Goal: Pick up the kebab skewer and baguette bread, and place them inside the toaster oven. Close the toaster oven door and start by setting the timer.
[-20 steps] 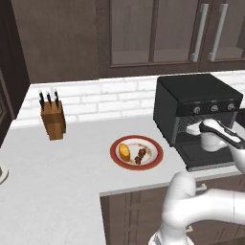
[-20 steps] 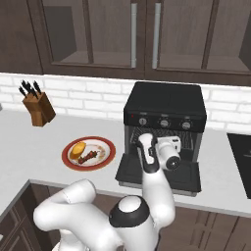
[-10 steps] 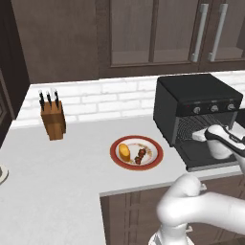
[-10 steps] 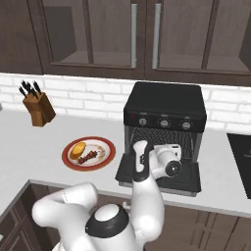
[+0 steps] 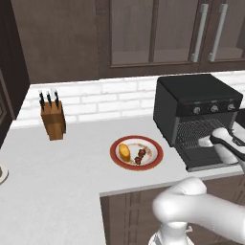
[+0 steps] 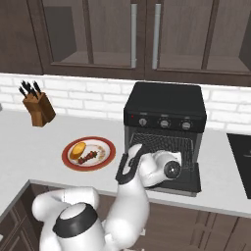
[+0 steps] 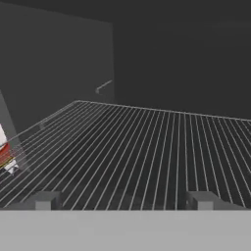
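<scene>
The black toaster oven stands at the back right of the counter. Its door lies dropped open in front of it. My gripper is open and empty at the oven's mouth, low over the door. It looks along the bare wire rack. Left of the oven a red-rimmed plate carries the golden baguette bread. The dark kebab skewer lies beside it on the same plate.
A wooden knife block stands by the tiled wall at the left. Dark wall cabinets hang above the oven. A black cooktop adjoins the oven on the right. The counter's front edge steps back ahead of the plate.
The hand has sunk a little in front of the oven's opening, nearer the dropped door. Its fingers stayed open; plate, bread and skewer did not move.
</scene>
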